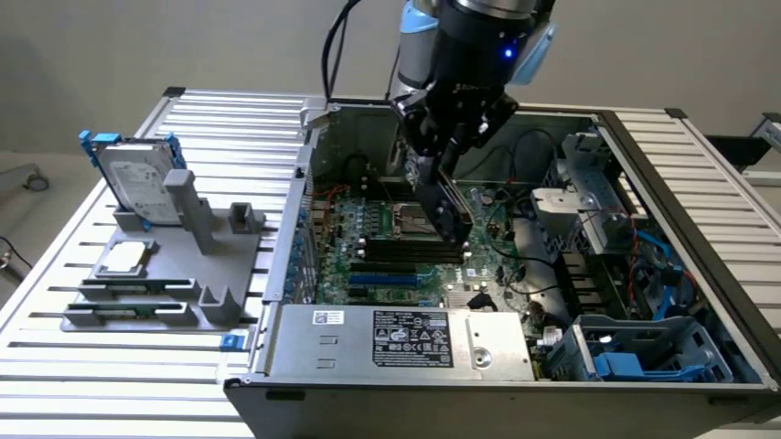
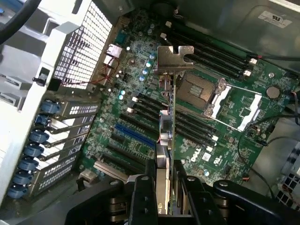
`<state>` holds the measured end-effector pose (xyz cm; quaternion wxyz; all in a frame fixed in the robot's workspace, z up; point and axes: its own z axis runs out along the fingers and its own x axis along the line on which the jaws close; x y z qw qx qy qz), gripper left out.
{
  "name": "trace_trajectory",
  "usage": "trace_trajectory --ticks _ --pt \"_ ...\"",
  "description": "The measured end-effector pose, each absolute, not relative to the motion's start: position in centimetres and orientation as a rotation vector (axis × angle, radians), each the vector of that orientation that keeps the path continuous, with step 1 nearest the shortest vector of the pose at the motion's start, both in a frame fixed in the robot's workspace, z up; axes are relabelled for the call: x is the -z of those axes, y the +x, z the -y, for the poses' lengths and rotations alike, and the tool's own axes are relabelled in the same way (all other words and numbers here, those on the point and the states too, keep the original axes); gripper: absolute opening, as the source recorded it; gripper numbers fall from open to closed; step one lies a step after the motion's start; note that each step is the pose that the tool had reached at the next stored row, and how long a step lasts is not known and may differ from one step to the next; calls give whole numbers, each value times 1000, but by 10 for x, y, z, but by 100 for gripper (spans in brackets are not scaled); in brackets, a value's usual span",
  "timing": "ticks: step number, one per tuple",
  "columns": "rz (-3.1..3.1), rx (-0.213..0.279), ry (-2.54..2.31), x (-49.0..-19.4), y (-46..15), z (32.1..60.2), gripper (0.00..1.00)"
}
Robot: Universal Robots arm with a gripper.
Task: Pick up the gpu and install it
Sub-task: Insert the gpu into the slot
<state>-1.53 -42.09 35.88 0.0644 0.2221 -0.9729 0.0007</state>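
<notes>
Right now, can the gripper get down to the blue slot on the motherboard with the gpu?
Probably yes. The gripper holds the gpu on edge over the open case, and nothing visible lies across the blue slot.

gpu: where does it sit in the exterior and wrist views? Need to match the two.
Exterior view: the gpu hangs upright from the gripper, over the motherboard inside the open case.
Wrist view: the gpu is seen edge-on, running from the gripper out to its silver bracket.
Shared landmark: the CPU socket, right beside the card in both.
</notes>
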Motion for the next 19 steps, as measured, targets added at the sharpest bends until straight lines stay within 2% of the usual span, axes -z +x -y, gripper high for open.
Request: trace_trajectory --ticks 13,19 --pt "2847 -10 1018 -348 -15 421 26" --pt "2809 28 1154 -345 -15 421 26"
